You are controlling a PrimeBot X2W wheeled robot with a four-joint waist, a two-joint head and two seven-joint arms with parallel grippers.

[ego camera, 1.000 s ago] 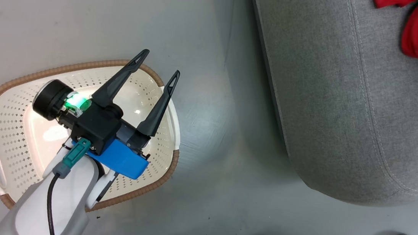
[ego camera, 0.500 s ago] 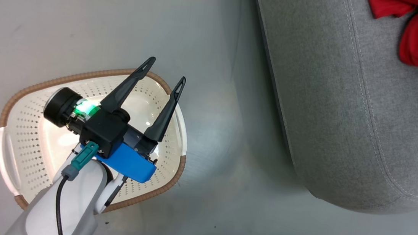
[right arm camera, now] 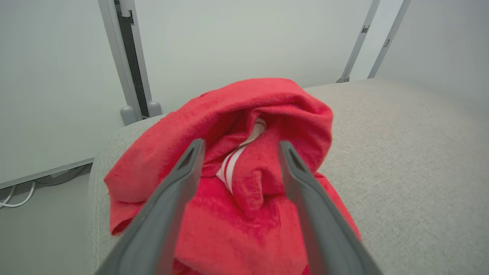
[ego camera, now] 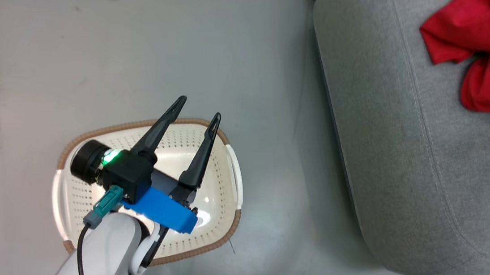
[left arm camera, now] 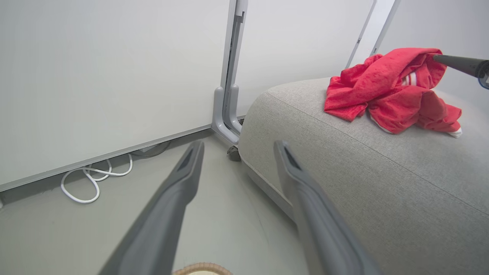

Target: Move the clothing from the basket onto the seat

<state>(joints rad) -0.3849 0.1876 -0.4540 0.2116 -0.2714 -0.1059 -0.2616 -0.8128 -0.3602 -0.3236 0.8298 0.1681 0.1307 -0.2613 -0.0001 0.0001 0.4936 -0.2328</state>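
In the head view the left gripper (ego camera: pixel 199 108) hangs over the basket (ego camera: pixel 222 189) at 7 o'clock, its fingers spread wide and gripping nothing, pointing toward 1 o'clock. The basket stands on the grey floor (ego camera: pixel 53 69), apart from the seat (ego camera: pixel 405 148) at 3 o'clock. The clothing (ego camera: pixel 483 43) lies bunched on the seat at 2 o'clock. In the right wrist view the right gripper (right arm camera: pixel 241 142) stands equally wide above the red heap; whether it touches the fabric is unclear.
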